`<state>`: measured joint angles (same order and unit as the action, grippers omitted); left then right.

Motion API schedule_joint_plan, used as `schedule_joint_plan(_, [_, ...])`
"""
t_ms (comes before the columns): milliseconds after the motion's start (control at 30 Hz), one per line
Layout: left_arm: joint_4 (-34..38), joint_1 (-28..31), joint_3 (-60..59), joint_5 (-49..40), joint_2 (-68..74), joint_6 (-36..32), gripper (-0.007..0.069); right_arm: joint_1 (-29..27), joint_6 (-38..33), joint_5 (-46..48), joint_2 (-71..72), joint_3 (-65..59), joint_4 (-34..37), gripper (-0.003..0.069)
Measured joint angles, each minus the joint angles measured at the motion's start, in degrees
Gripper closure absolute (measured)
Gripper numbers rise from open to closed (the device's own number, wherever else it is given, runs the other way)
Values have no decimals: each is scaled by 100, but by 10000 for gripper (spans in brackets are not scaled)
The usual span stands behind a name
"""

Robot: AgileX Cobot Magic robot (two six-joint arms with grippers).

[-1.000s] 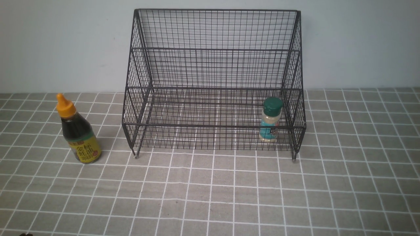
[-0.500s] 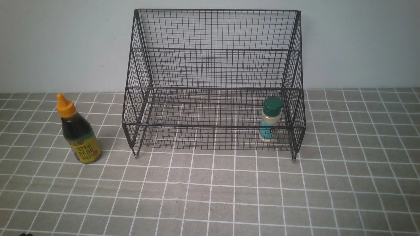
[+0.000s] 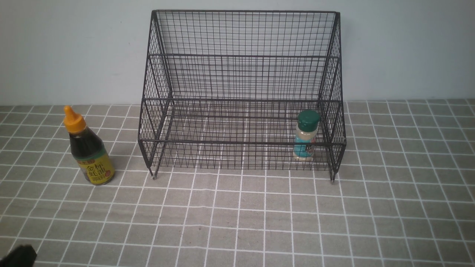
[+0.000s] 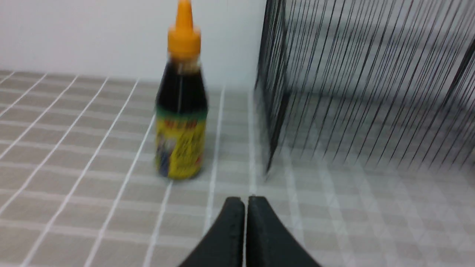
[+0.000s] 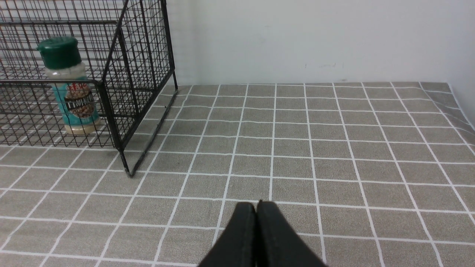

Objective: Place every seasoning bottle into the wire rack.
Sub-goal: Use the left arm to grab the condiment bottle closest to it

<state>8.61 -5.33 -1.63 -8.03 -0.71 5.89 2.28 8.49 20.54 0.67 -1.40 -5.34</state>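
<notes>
Shaker [image 3: 306,135] in rack [image 3: 241,55] – sauce bottle [image 3: 88,148] outside, nr tabletop [image 3: 237,222] left edge; L end effector [image 4: 245,202], R end effector [image 5: 256,204] closed tight, empty.

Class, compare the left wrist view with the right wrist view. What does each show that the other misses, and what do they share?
Left wrist view only: the dark-sauce bottle with its orange cap, upright on the cloth beside the rack and outside it, and the left fingers, closed together.
Right wrist view only: the green-capped shaker, upright inside the rack's lowest tier, and the right fingers, also closed.
Both: part of the wire rack, the checked tablecloth and the pale wall.
</notes>
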Motion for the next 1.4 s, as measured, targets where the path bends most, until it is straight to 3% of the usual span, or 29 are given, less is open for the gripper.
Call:
schedule_joint_plan(267, [377, 0, 0, 1476, 0, 179, 630, 0, 0, 0, 0, 0, 0, 672])
schedule_joint_plan(467, [363, 0, 36, 3147, 150, 139, 630, 0, 0, 0, 0, 0, 0, 672])
schedule_joint_plan(733, [-226, 0, 1130, 2910, 2222, -202, 622, 0, 0, 0, 0, 0, 0, 672])
schedule_joint_plan(900, [-285, 0, 1902, 2904, 3785, -209, 543, 0, 0, 0, 0, 0, 0, 672])
schedule_joint_plan(1100, [-285, 0, 2872, 2904, 5731, -220, 291, 0, 0, 0, 0, 0, 5, 672])
schedule_joint_plan(1167, [-272, 0, 3006, 2941, 6039, -233, 246, 0, 0, 0, 0, 0, 5, 672])
schedule_joint_plan(1267, [-25, 0, 3329, 3161, 6837, -500, 147, 0, 0, 0, 0, 0, 5, 672])
schedule_joint_plan(1400, [540, 0, 3577, 3533, 7557, -1109, 101, 0, 0, 0, 0, 0, 5, 672])
